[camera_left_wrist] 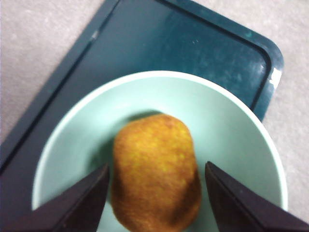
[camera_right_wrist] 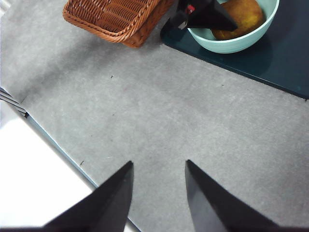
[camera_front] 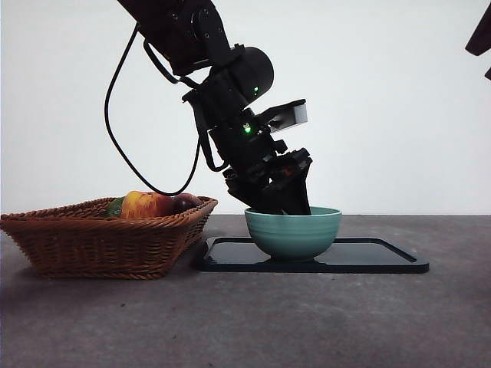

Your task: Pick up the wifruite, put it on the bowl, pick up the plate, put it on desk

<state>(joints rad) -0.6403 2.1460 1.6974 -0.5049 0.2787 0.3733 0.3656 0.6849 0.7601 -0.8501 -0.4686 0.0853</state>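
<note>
**Kiwifruit down in the bowl, left gripper spread around it**

Kiwifruit, dull brown and oval, sits inside the mint-green bowl (camera_left_wrist: 231,125) — the wifruite (camera_left_wrist: 155,171) lies on the bowl's floor, seen clearly from the left wrist. The left gripper (camera_left_wrist: 155,193) reaches down into the bowl, and its two black jaws stand apart, one on each side of the fruit, with a sliver of green showing between each jaw and the skin. From the front, that arm comes in from the upper left and its tip dips below the bowl's rim. The bowl stands on a dark teal tray (camera_front: 383,257), which lies flat on the grey bench (camera_front: 268,322). Just beside the tray is a wicker basket (camera_front: 92,241) holding a red-yellow apple (camera_front: 146,204) and other fruit. The right gripper (camera_right_wrist: 157,193) hangs over bare bench, well apart from the bowl, jaws parted and holding nothing.
</note>
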